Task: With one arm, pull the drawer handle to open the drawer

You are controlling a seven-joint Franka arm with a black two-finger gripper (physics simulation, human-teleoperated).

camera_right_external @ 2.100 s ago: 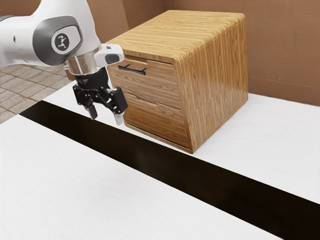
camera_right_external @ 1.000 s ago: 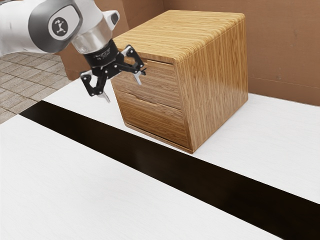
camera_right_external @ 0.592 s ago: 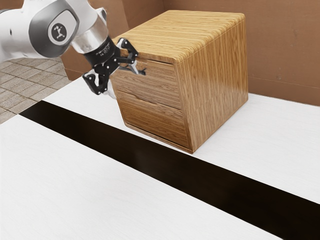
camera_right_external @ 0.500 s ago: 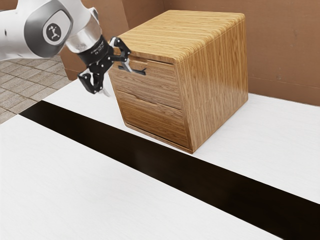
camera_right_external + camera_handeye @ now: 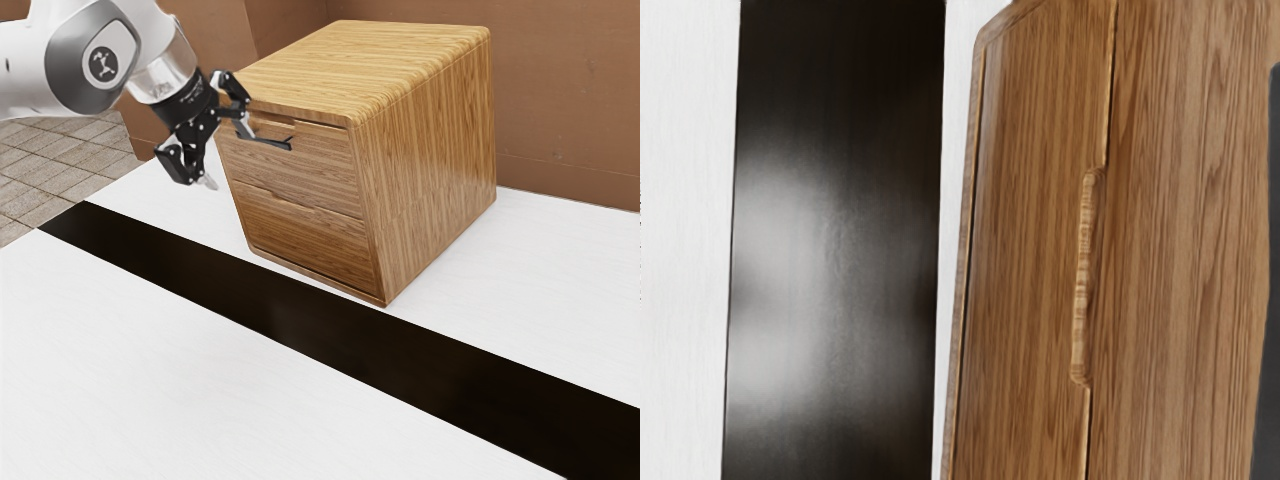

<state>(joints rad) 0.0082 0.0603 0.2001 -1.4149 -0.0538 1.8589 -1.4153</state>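
A wooden cabinet [image 5: 400, 150] stands on the table with two drawers in its front. The top drawer [image 5: 300, 165] carries a black bar handle [image 5: 268, 138] and its front looks flush with the cabinet. My black gripper [image 5: 230, 158] is open and tipped sideways toward the cabinet front. Its upper fingertip [image 5: 247, 128] is at the handle's end toward the exterior view's left, and the lower fingertip [image 5: 208, 183] hangs off the cabinet's corner. Nothing is between the fingers. In the wrist view the lower drawer front [image 5: 1030, 300] shows close up with its carved grip notch [image 5: 1088, 280].
A broad black stripe [image 5: 330, 340] [image 5: 835, 250] runs across the white table [image 5: 150, 400] in front of the cabinet. Brown walls [image 5: 570, 90] stand behind it, and tiled floor [image 5: 50, 170] shows beyond the table's edge at the exterior view's left.
My hand has risen to the handle's level and turned its fingers toward the cabinet. In the last half second it shifted slightly toward the exterior view's left. The drawer has not moved.
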